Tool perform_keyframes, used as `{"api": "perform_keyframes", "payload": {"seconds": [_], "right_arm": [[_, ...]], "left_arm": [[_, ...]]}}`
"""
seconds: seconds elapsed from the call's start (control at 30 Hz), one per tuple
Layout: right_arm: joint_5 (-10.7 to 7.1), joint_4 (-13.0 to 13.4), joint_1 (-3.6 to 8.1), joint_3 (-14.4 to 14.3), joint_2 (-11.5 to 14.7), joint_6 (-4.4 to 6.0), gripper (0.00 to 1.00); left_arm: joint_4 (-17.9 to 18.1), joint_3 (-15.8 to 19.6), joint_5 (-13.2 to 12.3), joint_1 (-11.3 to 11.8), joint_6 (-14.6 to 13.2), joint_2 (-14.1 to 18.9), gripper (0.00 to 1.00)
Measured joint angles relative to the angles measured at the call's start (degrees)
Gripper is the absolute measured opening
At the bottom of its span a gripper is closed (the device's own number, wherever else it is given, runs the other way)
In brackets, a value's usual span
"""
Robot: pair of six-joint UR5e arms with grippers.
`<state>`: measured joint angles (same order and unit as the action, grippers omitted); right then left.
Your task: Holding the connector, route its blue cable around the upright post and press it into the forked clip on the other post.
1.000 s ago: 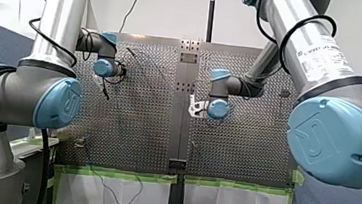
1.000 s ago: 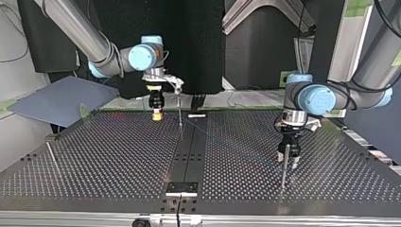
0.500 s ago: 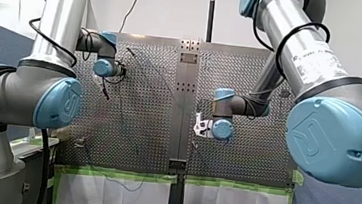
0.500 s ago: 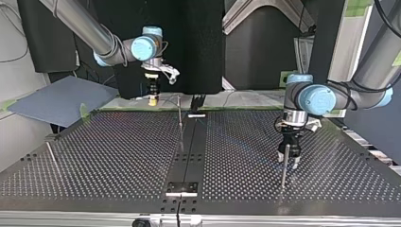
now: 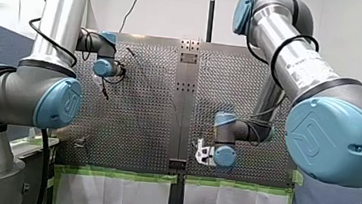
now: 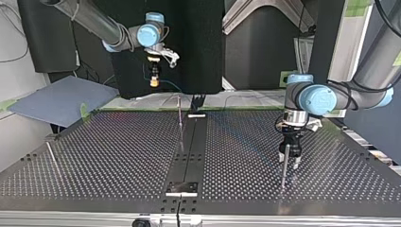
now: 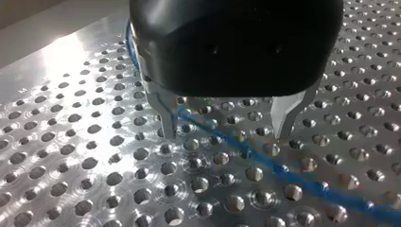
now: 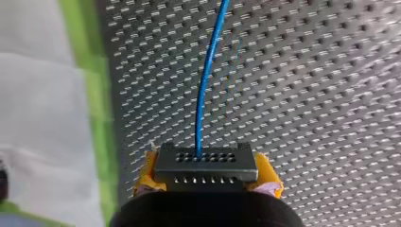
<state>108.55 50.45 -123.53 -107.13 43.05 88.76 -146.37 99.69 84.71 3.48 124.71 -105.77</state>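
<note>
Blue cable point(image 8: 206, 80) from connector point(image 8: 205, 164) in right jaws; left jaws wide astride it; upright post point(image 6: 283, 171) beside

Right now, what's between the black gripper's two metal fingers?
The blue cable runs slantwise over the perforated table, passing between the open fingers of my left gripper. The left wrist view shows it.
</note>
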Motion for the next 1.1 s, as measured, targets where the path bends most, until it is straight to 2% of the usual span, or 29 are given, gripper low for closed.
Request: {"api": "perform_keyframes", "payload": {"seconds": [0.4,0.7,0.8,0.9,0.97,1.1], "right_arm": [[0.86,5.41,0.34,-5.07,-5.41,0.41,0.0],[0.78,9.82,0.99,-3.89,-9.82,0.25,0.0],[0.74,11.35,1.32,-3.16,-11.35,-0.07,0.0],[0.48,12.73,1.49,-2.26,-12.77,-0.92,0.0],[-0.19,13.6,1.5,-1.77,-13.82,-1.69,0.0],[-1.8,14.63,1.51,-1.45,-14.75,-2.26,0.0]], "left_arm": [[-0.05,0.0,0.0,0.02,0.08,-0.04,0.98],[-0.15,-0.01,0.04,0.02,0.09,-0.01,0.98],[-0.15,-0.03,0.05,0.02,0.09,-0.01,0.98],[-0.09,-0.03,0.06,0.03,0.09,0.0,0.98],[-0.04,-0.01,0.06,0.07,0.09,0.0,0.98],[0.0,0.0,0.06,0.15,0.09,-0.01,0.98]]}}
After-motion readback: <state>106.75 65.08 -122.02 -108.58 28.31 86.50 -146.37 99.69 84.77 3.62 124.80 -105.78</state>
